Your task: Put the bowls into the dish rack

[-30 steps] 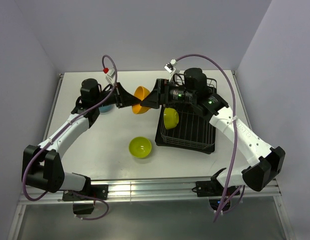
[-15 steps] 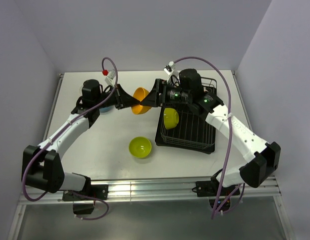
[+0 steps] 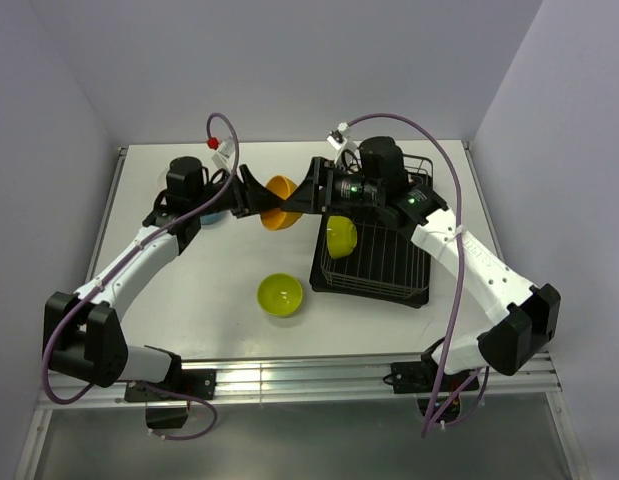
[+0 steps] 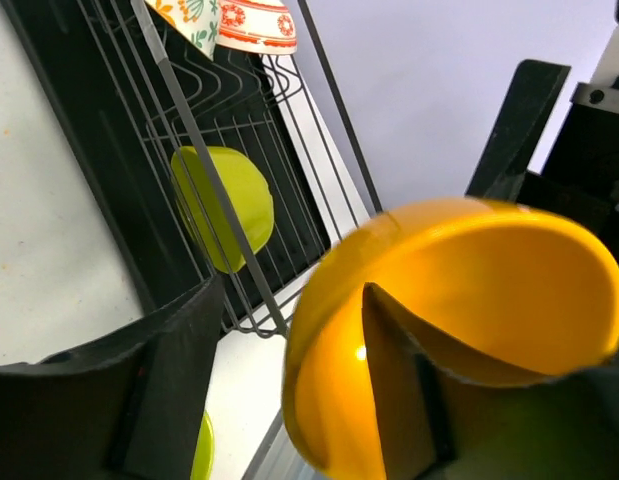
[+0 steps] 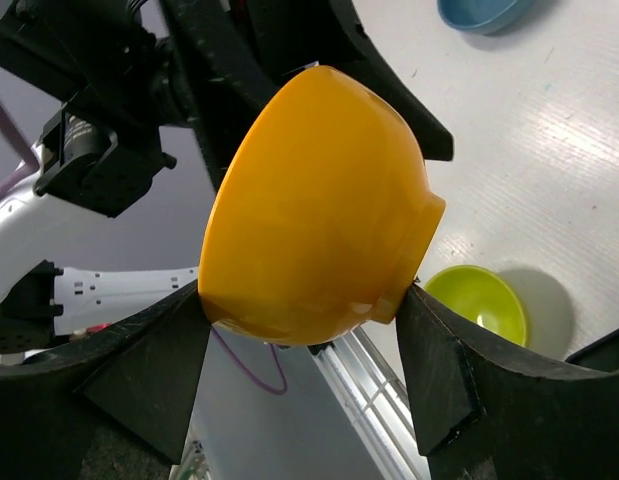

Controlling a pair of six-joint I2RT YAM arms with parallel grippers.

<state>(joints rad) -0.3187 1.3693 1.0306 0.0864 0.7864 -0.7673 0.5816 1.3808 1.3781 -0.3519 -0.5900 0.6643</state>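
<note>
Above the white table point(image 3: 204, 300), just left of the rectangular black wire dish rack point(image 3: 409, 275), the small round orange plastic bowl point(image 5: 319, 200) hangs tilted on its side between both arms.

Right gripper point(image 5: 301, 295): fingers clamped on opposite outer sides of the orange bowl, both in contact.

Left gripper point(image 3: 261, 198): fingers apart. In the left wrist view one finger sits inside the bowl's opening; the other is outside, with a visible gap to the wall. Contact of the inner finger cannot be determined.

One lime green plastic bowl point(image 3: 341, 235) stands on edge at the rack's left side. A second lime green bowl point(image 3: 280, 294) sits upright on the table, near and left of the rack.

The blue bowl point(image 3: 211, 215) lies at far left, mostly hidden by the left arm.

A cream-white bowl with coloured marks point(image 4: 194, 22) sits in the rack, cropped by the top edge of the left wrist view. In the top view it is covered by the right arm.
</note>
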